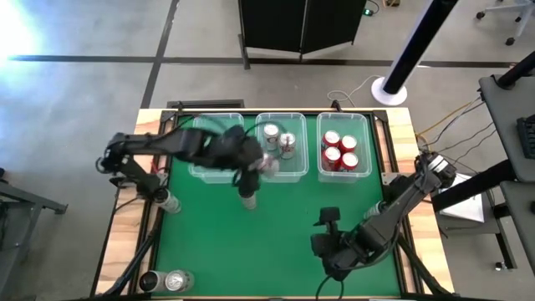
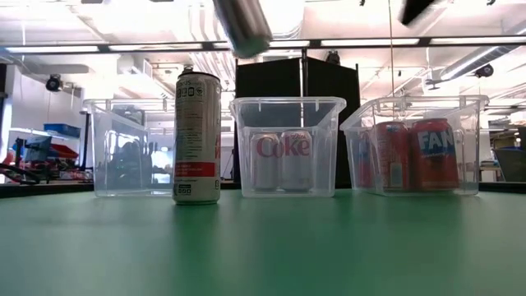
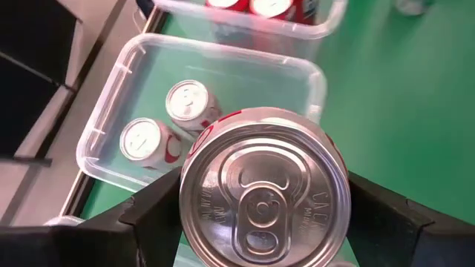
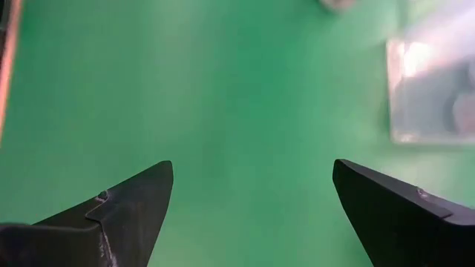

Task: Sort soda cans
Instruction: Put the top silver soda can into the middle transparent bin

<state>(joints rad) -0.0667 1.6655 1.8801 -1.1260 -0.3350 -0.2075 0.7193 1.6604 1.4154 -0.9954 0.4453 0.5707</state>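
My left gripper point(image 1: 262, 165) is shut on a silver-white soda can point(image 3: 263, 194) and hangs over the near rim of the middle clear bin point(image 1: 280, 171). That bin holds two silver-white cans point(image 1: 279, 139). The right bin point(image 1: 343, 172) holds several red cans point(image 1: 339, 150). The left bin point(image 1: 201, 167) shows no cans. A tall slim can point(image 2: 196, 136) stands upright on the green mat in front of the bins. My right gripper point(image 4: 252, 200) is open over bare mat at the near right. My left gripper pinches the can between its two fingers point(image 3: 152, 211), which press on opposite sides of the wall just below the top rim point(image 3: 340, 178). The fingers come from above and run down along the can. Its top faces up and it hangs slightly tilted, clear of table and bin.
One can point(image 1: 171, 203) stands at the mat's left edge. A dark can point(image 1: 150, 282) and a silver one point(image 1: 177, 280) stand at the near left corner. Green mat lies open between the bins and the near edge.
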